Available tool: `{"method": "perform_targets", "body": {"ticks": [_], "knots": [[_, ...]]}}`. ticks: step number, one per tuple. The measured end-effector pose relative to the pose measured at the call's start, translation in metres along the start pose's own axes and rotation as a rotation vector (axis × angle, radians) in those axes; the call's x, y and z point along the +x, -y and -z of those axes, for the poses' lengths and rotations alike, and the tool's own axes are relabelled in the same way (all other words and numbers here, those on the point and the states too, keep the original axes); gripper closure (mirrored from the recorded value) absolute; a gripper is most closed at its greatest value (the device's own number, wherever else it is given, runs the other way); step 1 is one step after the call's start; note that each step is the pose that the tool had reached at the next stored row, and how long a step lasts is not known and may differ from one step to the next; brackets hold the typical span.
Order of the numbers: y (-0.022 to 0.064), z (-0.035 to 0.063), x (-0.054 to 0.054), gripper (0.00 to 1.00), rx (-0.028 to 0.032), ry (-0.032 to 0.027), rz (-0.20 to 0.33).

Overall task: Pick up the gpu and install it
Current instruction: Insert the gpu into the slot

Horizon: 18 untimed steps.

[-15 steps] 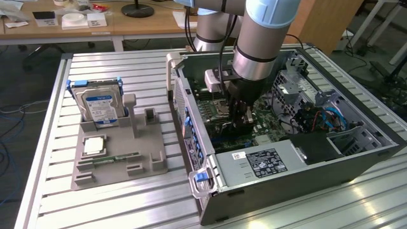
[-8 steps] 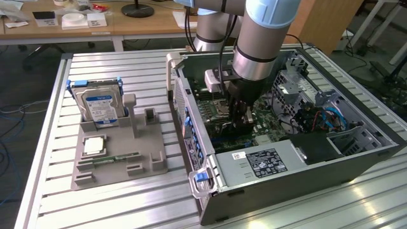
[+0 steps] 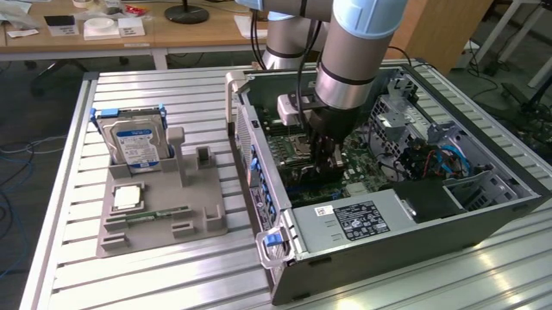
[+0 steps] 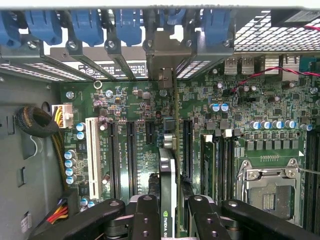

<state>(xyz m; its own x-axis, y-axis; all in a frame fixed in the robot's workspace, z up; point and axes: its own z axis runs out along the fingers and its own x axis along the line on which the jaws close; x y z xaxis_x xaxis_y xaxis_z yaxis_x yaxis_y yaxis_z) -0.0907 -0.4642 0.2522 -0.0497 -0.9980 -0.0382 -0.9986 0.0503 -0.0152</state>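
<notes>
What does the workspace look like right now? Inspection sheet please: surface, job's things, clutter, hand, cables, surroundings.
Surface: slatted aluminium table, carrying a grey parts holder and an open grey computer case.
Job's things: thin black gpu card with a silvery bracket, held edge-on over the green motherboard, bracket end at the rear slot openings.
Clutter: silver hard drive with a blue label, a square silver chip and a narrow green memory stick in the holder.
Hand: hand inside the case, shut on the gpu card.
Cables: braided black bundle; red-black wires.
Surroundings: wooden desk behind.
</notes>
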Motion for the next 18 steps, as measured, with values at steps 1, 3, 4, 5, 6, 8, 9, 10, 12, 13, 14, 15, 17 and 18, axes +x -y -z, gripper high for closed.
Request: {"method": "perform_targets", "body": {"ticks": [1,3,4,5,6,8,9,10,12,13,14,15,17,18], "knots": [[-0.0001,0.0000,0.0005,0.74,0.0001,0.0002,0.000],[-0.0002,0.0001,0.0014,0.74,-0.0001,0.0001,0.000],[-0.0002,0.0000,0.0014,0.74,-0.0001,0.0001,0.000],[-0.0002,0.0001,0.0015,0.74,-0.0001,0.0000,0.000],[-0.0001,0.0001,0.0016,0.74,-0.0001,0.0000,0.000],[-0.0002,0.0001,0.0016,0.74,-0.0001,-0.0002,0.000],[-0.0002,0.0001,0.0016,0.74,-0.0001,-0.0002,0.000],[-0.0002,0.0001,0.0016,0.74,-0.0001,-0.0002,0.000],[-0.0002,0.0001,0.0015,0.74,-0.0001,-0.0002,0.000],[-0.0002,0.0001,0.0014,0.74,-0.0001,-0.0004,0.000],[-0.0002,0.0001,0.0011,0.74,-0.0002,-0.0009,0.000],[-0.0003,0.0001,0.0007,0.74,-0.0001,-0.0019,0.000],[-0.0003,0.0001,0.0002,0.74,-0.0001,-0.0037,0.000],[-0.0003,0.0001,0.0002,0.74,0.0000,-0.0037,0.000]]}}
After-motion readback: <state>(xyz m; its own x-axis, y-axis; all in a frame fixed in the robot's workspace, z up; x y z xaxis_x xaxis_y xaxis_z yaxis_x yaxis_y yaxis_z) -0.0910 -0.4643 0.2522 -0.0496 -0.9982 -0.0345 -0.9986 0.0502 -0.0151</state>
